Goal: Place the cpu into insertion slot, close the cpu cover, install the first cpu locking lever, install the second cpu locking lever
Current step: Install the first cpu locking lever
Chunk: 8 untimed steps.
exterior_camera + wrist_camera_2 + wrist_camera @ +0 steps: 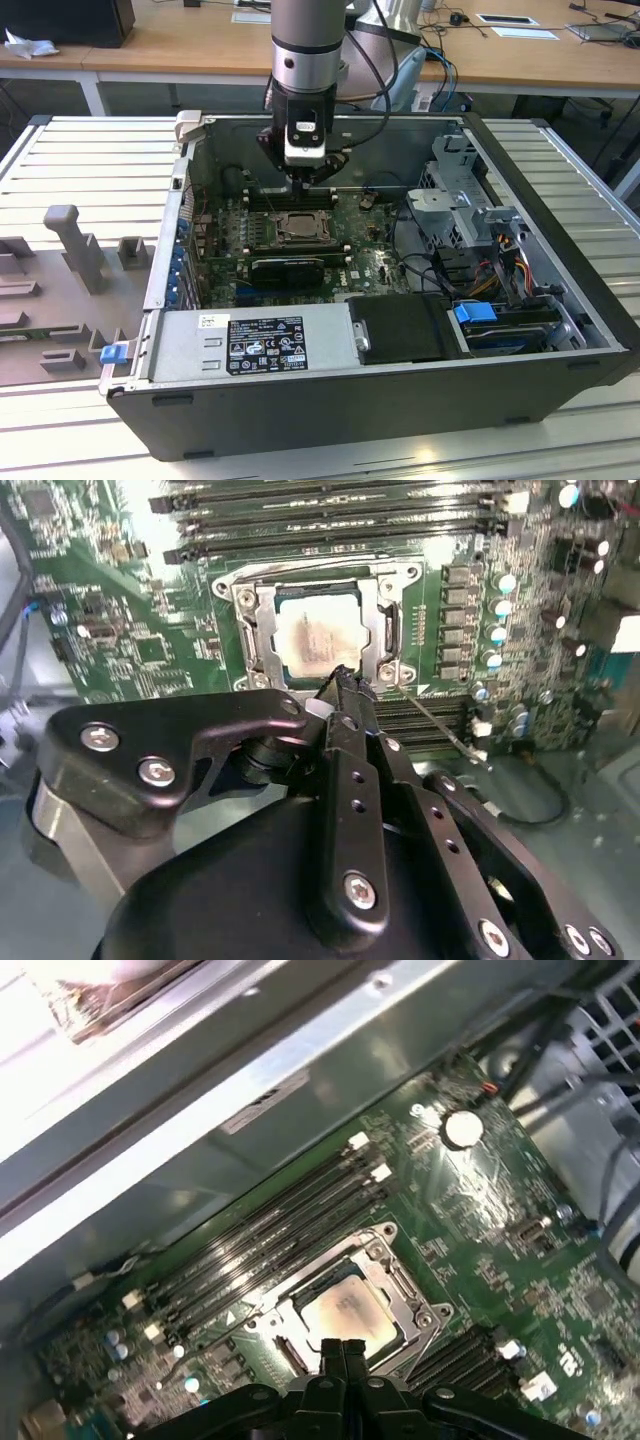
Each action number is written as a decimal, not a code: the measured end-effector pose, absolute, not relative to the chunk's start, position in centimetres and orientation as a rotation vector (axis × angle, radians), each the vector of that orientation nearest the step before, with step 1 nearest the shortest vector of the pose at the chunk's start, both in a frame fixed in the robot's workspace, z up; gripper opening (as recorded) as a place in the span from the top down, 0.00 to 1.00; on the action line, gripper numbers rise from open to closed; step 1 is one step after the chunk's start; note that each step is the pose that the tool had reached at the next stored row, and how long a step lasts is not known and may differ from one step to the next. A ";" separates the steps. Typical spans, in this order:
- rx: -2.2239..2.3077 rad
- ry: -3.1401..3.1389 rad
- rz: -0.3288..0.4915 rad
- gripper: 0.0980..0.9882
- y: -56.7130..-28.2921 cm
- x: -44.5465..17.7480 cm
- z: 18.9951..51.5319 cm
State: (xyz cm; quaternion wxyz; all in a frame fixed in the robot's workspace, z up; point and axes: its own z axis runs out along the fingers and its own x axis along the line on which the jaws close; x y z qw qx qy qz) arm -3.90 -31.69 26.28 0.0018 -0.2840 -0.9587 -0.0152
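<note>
- Gripper (308,186) closed, fingertips pinched together, holding nothing; upper centre of the exterior view.
- cpu (318,638) seated in insertion slot (276,236), just below the gripper in that frame.
- cpu cover (262,620) lies flat around the cpu.

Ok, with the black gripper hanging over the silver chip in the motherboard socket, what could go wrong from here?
1. The black gripper, fingers shut, hangs over the square silver-grey cpu; a slightly off descent could scrape it or the thin silver metal cpu cover framing it.
2. The thin wire locking lever angles out beside the cover; it might slip off the gripper and spring against the nearby blue-topped capacitors.
</note>
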 end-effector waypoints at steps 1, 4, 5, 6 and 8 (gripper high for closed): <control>-0.851 -3.020 -0.048 0.99 -31.7 -3.9 26.3; -0.766 -3.040 -0.062 0.99 -31.7 -3.9 26.3; -0.739 -3.043 -0.084 0.99 -31.7 -3.9 26.3; -0.702 -3.053 -0.098 0.99 -31.7 -3.9 26.3; -0.643 -3.078 -0.106 0.99 -31.7 -3.9 26.3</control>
